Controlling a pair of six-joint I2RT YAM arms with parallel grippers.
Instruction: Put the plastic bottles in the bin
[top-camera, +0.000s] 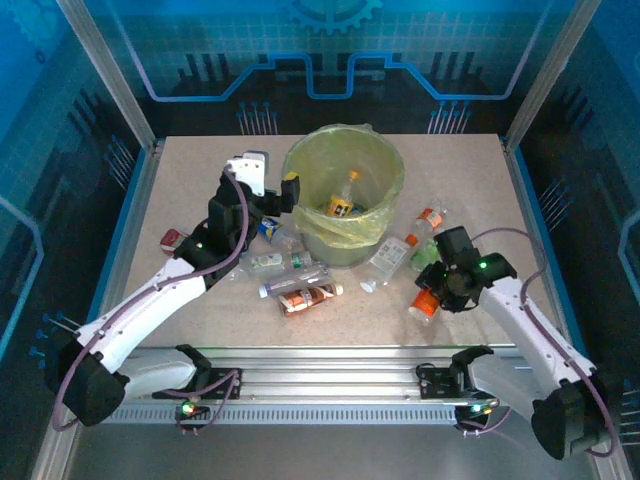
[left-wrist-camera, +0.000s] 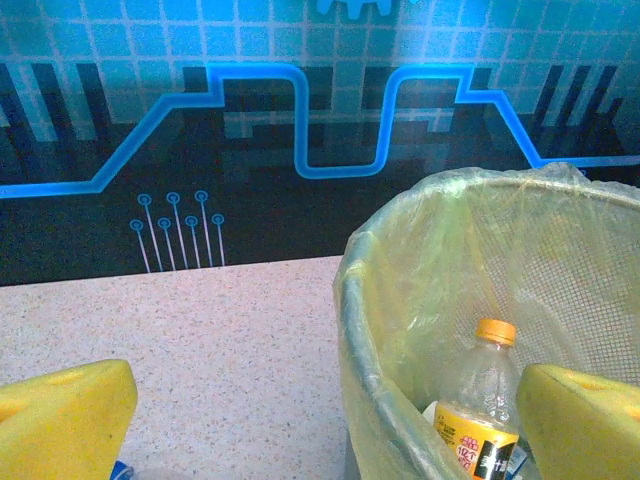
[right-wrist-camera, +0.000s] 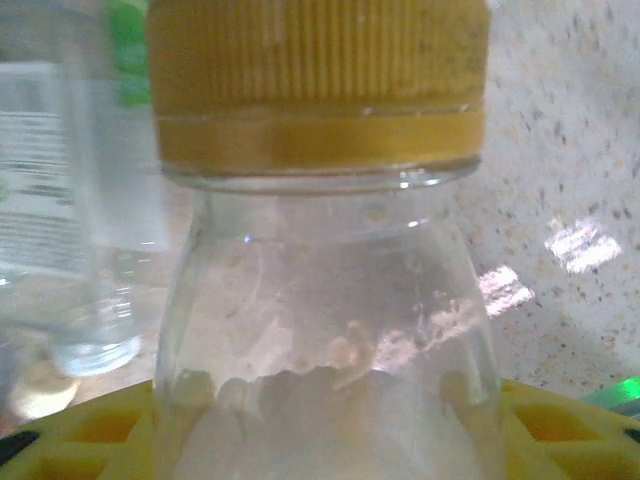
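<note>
- Gripping an orange-capped bottle (right-wrist-camera: 320, 300), the right gripper's (top-camera: 435, 290) jaws are squeezing its sides.
- The left gripper's (left-wrist-camera: 322, 420) jaws are gaping wide, empty, beside the bin (left-wrist-camera: 400, 260).

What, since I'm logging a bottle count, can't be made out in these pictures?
- Top external: bottles beside the left arm overlap; count unsure.
- Left wrist: yellow-labelled bottle in the bin cut off by bottom edge and a yellow pad.
- Right wrist: orange-capped bottle label hidden below the edge; neighbouring bottle blurred.
</note>
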